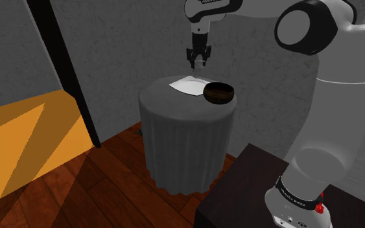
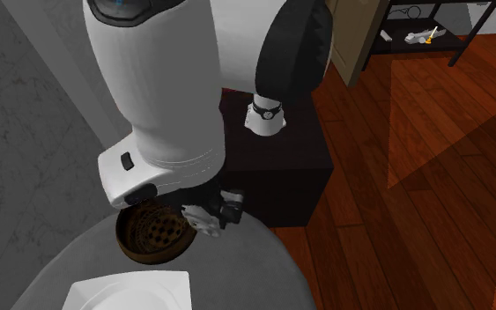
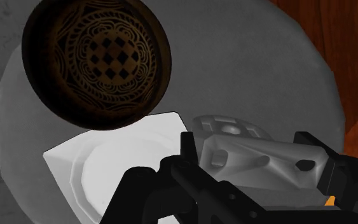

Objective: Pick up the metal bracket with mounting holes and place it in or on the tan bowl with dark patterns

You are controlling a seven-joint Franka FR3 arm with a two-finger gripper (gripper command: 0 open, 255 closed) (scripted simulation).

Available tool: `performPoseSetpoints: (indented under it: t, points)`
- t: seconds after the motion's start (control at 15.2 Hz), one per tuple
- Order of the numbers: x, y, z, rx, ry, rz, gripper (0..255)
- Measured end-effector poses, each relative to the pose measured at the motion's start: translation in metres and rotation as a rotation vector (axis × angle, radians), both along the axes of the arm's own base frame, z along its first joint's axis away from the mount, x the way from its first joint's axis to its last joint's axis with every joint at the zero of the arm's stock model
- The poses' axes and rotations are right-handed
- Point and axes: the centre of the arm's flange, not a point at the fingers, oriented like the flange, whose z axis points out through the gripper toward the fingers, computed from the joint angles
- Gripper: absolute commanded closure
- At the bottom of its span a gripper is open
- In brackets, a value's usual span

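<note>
At the shoulder view's middle a white square plate lies on the round, cloth-draped desk, toward its far edge. Above the plate hangs the tool, well clear of the desk top. Its 2 fingers are closed on the grey metal bracket, so the bracket is in the air and not on the desk. To the right of the plate and just beside it, a little nearer, sits the dark brown patterned bowl, upright and with nothing in it. The step in hand looks like the carry to the bowl. To do it well, the tool should travel right and slightly nearer at its present height until the bracket is over the bowl's chequered centre. It should then sink until the bracket is just inside the rim before the fingers part, because a drop from this height could bounce the piece out or tip the bowl. In the wrist view the bracket's long axis seems to run roughly level from 1 finger across to the other, with 1 mounting hole showing near an end. Keeping that axis level should let the bracket settle flat within the rim.
</note>
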Motion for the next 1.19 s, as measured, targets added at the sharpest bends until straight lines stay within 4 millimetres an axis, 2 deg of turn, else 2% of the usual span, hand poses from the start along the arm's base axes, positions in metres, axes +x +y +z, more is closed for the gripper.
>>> performPoseSetpoints:
  t: [0.4, 0.66, 0.73, 0.92, 1.19]
  points:
    - [-0.032, -0.069, 0.009, 0.000, 0.000, 0.000, 255]
    - [-0.061, -0.113, 0.011, 0.000, 0.000, -0.001, 255]
    - [-0.066, -0.127, 0.017, 0.000, 0.000, -0.001, 255]
    - [-0.071, -0.140, 0.008, 0.000, 0.000, 0.000, 255]
    - [-0.071, -0.140, -0.013, 0.000, 0.000, 0.001, 255]
